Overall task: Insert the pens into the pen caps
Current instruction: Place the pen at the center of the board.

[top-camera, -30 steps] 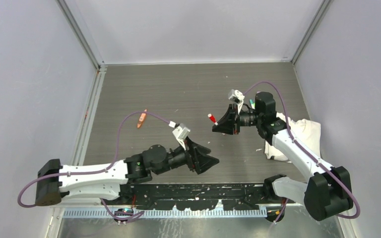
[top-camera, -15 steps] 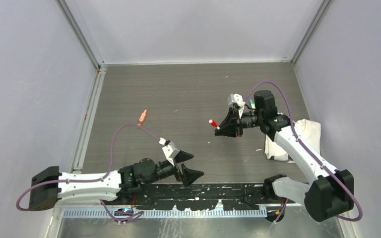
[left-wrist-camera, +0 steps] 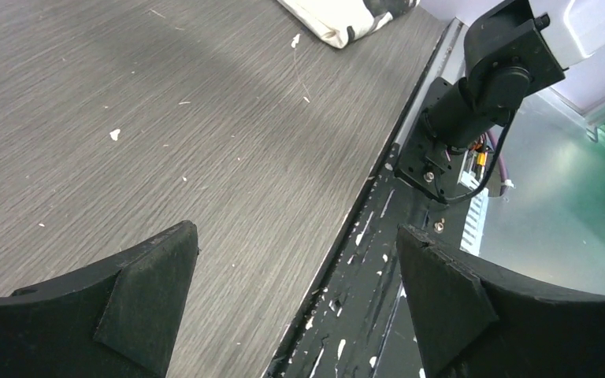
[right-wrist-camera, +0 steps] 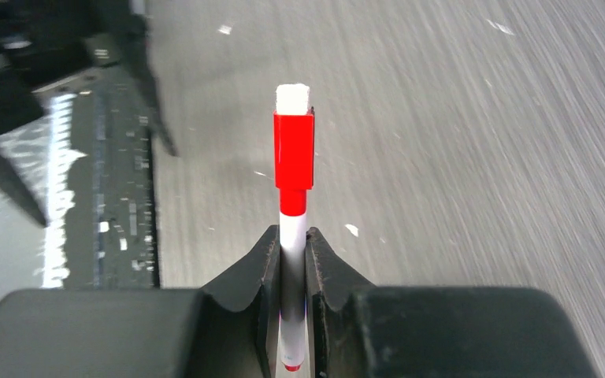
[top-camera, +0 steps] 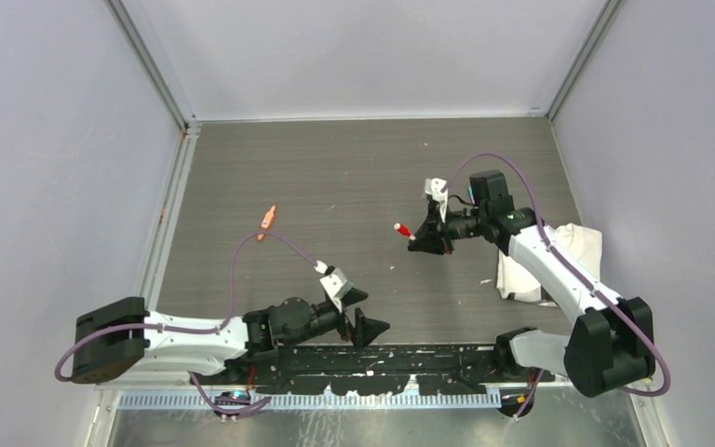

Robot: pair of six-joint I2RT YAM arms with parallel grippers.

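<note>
The right gripper (right-wrist-camera: pixel 291 240) is clenched on a white pen with a red end (right-wrist-camera: pixel 293 157), holding it above the middle of the table (top-camera: pixel 335 168), while the left gripper (top-camera: pixel 365 312) hangs wide open and empty by the near edge.

L arm (top-camera: pixel 195 333) lies low along the near edge, forearm stretched toward centre. L hand (top-camera: pixel 365 313) points right, fingers spread wide, nothing btwn them. R arm (top-camera: pixel 559 270) rises from its base at near right, elbow bent, forearm angled up-left. R hand (top-camera: pixel 416 240) points left, fingers pinched tight on a red-and-white pen (right-wrist-camera: pixel 293 157), which sticks out past the tips.
</note>
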